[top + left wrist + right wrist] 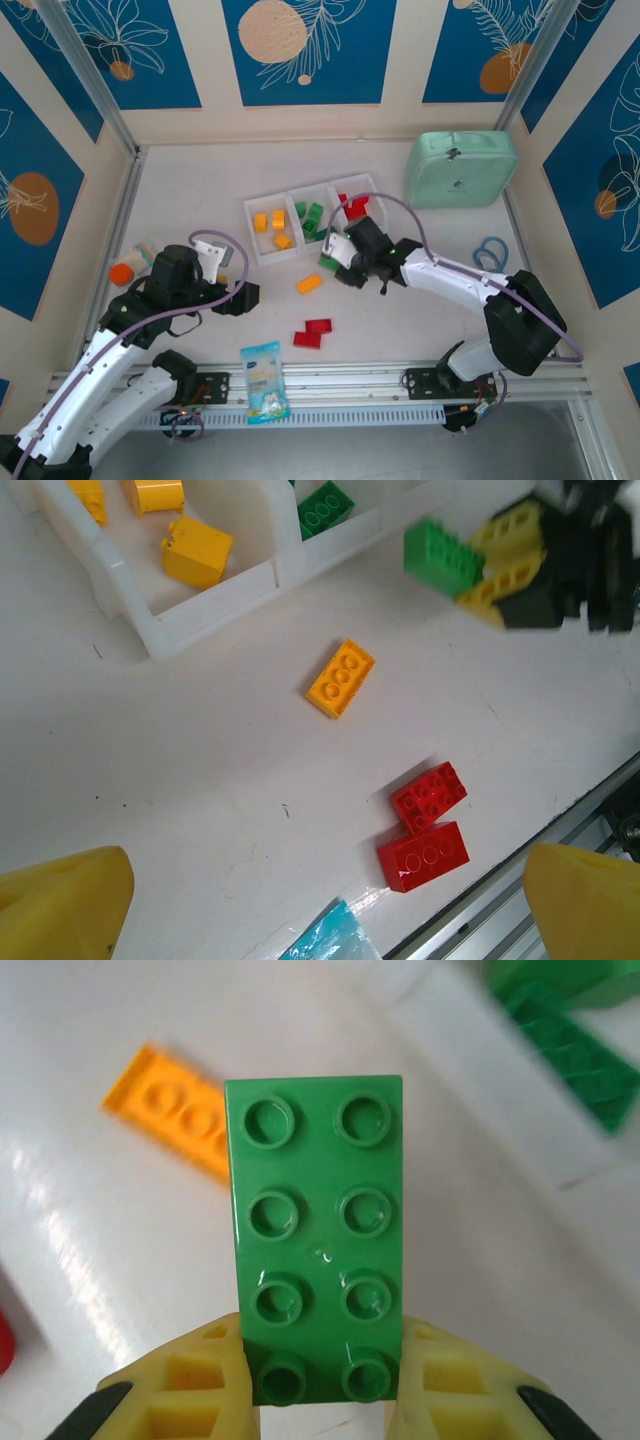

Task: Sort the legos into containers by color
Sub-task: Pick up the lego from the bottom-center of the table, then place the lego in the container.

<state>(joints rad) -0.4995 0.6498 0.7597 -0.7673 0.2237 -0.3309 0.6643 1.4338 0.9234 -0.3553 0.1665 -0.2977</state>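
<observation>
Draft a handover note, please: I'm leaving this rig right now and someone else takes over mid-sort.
Right gripper: shut on a green studded plastic brick, held just in front of the white three-compartment plastic tray.
Left gripper: open, holding nothing, above the table.
Done: yellow-orange bricks in the left compartment, green bricks in the middle, red bricks in the right.
Left: drop the held green brick into the middle compartment, then sort the loose orange brick and two loose red bricks lying on the table.
</observation>
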